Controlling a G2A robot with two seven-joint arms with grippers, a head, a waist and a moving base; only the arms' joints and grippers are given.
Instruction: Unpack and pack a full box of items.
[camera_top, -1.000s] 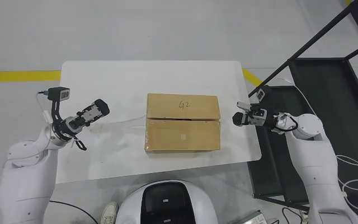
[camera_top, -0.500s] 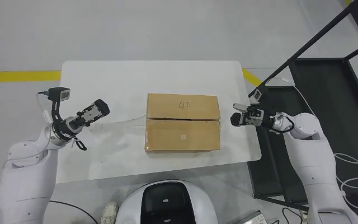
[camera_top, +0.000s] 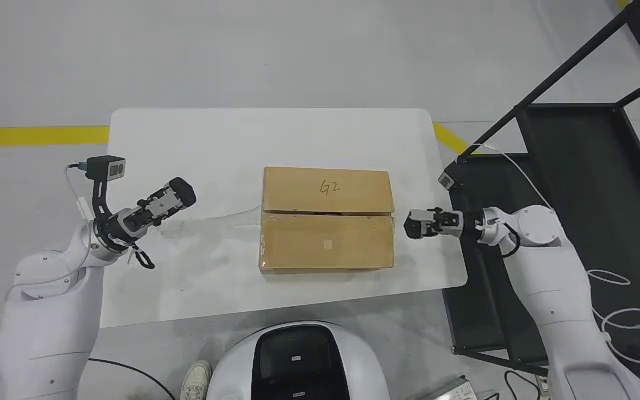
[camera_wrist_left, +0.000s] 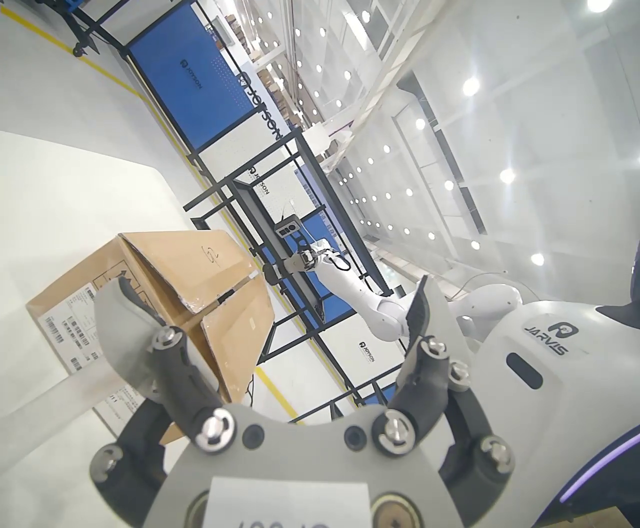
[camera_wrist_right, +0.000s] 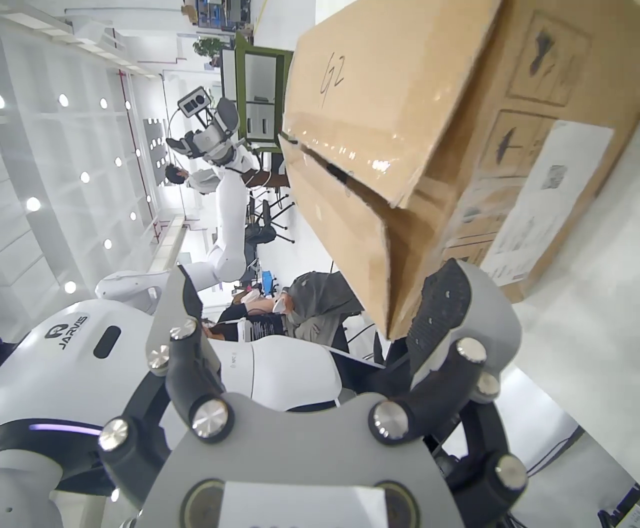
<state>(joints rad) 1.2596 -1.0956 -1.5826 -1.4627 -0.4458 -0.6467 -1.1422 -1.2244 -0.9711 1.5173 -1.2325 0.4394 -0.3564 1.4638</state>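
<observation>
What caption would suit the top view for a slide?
Brown cardboard box on the white rectangular table, with the open right tool close beside its side.

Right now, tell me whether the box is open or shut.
Shut: both top flaps of the box lie folded down, meeting along the middle seam.

**Both grippers open, pointed inward**

The left gripper (camera_top: 180, 190) is held out at the robot's left, angled inward and away from the body, with its fingers (camera_wrist_left: 117, 315) spread wide. The right gripper (camera_top: 410, 226) is pointed straight inward from the robot's right, elbow bent, and its fingers (camera_wrist_right: 442, 305) are likewise parted wide.
</observation>
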